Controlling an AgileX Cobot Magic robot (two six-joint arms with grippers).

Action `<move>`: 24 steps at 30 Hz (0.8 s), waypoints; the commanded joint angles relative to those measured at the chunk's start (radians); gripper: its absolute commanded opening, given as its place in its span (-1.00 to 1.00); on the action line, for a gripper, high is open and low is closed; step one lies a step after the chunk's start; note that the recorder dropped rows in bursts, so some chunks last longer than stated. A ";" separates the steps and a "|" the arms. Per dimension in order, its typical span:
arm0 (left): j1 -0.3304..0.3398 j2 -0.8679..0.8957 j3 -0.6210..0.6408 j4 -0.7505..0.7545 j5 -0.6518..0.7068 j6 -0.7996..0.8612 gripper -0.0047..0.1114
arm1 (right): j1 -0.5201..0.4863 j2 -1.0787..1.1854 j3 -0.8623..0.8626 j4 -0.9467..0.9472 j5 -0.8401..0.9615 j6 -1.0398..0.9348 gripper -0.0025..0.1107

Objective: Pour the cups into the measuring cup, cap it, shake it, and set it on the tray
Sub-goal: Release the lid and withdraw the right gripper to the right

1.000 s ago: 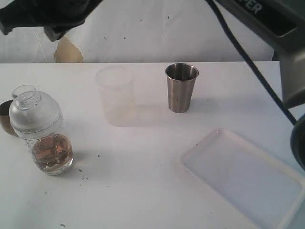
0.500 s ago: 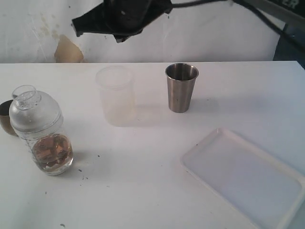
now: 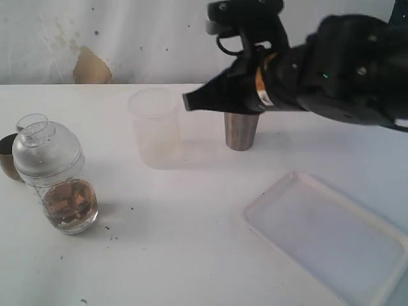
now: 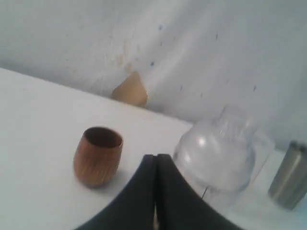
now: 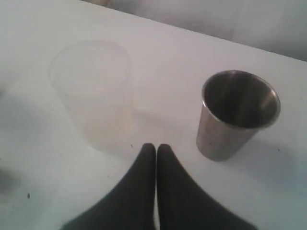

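Note:
The measuring cup stands at the left with its clear dome lid on and brownish liquid in the bottom. Just behind it, at the view's left edge, is the brown wooden cup; the left wrist view shows this cup upright and empty beside the capped measuring cup. My left gripper is shut and empty, outside the exterior view. The steel tumbler is partly hidden by my right arm. My right gripper is shut and empty, above the table between the tumbler and a frosted cup. The white tray lies front right.
The frosted milky cup stands upright left of the steel tumbler, close under the right gripper's tip. The steel tumbler also shows in the left wrist view. A stained white wall closes off the back of the table.
The right arm has swung down and to the right, and now covers the top of the steel tumbler. The cups, measuring cup and tray have not moved.

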 commanded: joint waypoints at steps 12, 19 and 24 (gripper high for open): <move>-0.004 -0.004 0.004 -0.096 -0.269 -0.235 -0.92 | -0.245 -0.271 0.353 -0.904 0.075 1.121 -0.96; -0.004 0.023 0.004 0.040 -0.364 -0.327 -0.92 | -0.137 -0.380 0.441 -0.912 0.462 1.146 -0.96; -0.004 0.112 -0.009 0.409 -0.602 -0.507 -0.92 | -0.083 -0.409 0.429 -0.912 0.288 1.146 -0.96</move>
